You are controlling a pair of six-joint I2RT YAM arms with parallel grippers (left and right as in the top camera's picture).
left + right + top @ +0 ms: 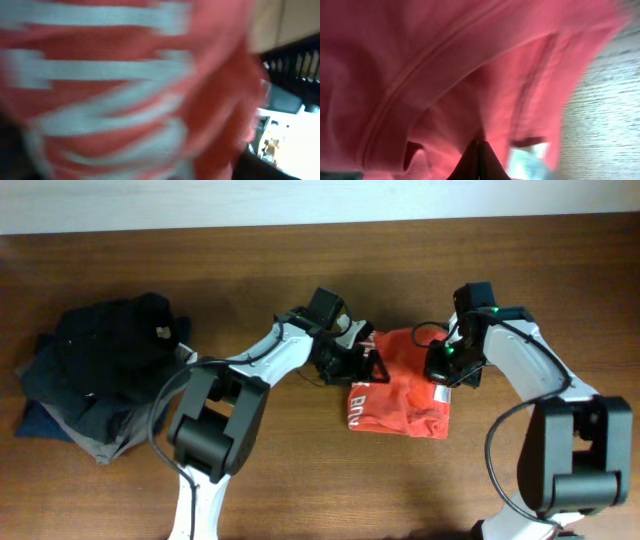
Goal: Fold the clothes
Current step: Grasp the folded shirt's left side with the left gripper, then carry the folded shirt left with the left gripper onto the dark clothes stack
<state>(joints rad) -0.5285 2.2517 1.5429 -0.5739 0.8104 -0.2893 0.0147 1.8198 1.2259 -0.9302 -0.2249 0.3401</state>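
On the bench [320, 480], the red-orange T-shirt [400, 398] is laid bunched just right of centre. Its 2 o'clock corner is pinched in the closed right jaws; at its 10 o'clock edge, the left jaws are wide open and closing.

Overhead looks straight down, from well above, on the whole tabletop [300, 480]. Both wrist cameras sit very close to the red-orange T-shirt [400, 400], left wrist blurred; all three views share that T-shirt.
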